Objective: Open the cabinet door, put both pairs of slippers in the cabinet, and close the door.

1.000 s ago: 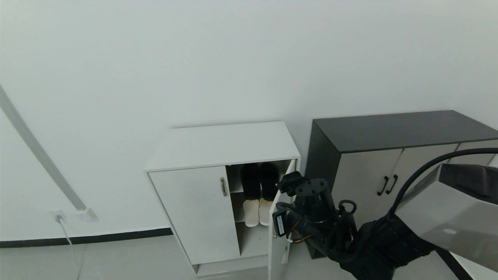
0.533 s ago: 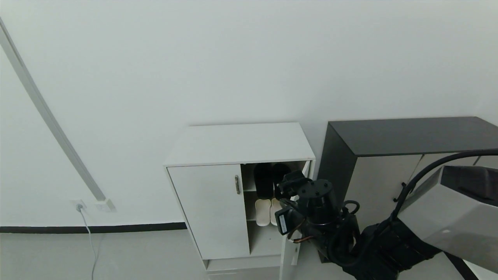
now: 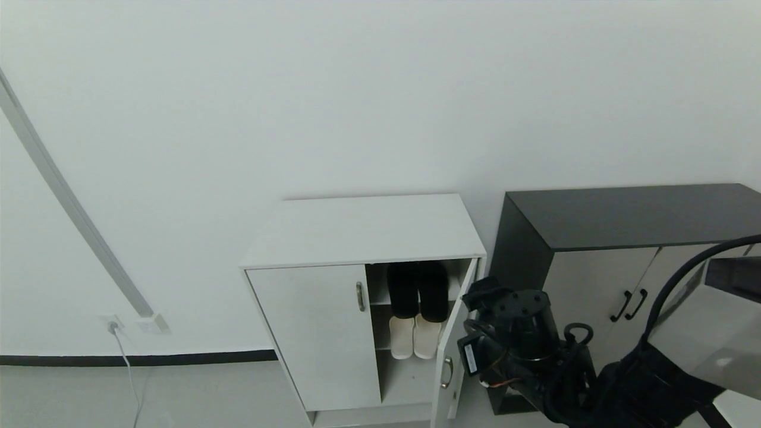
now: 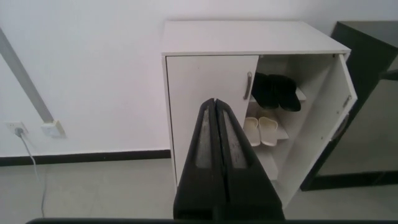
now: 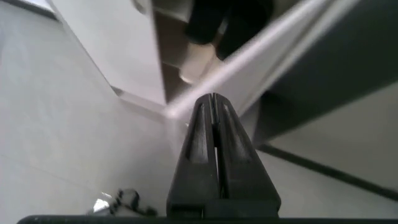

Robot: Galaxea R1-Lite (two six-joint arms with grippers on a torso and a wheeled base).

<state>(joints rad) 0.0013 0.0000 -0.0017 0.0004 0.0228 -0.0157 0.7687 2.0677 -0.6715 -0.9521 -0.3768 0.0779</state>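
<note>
Soft, even indoor light washes the white wall [image 3: 357, 89]; the interior of the open cabinet [image 3: 362, 229] sits in shade, and a faint shadow falls on the wall beside it.

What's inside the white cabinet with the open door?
Inside the white cabinet, a black pair of slippers sits on the upper shelf and a white pair on the shelf below. The shut left door covers the other half, so I can't tell what's there.
</note>
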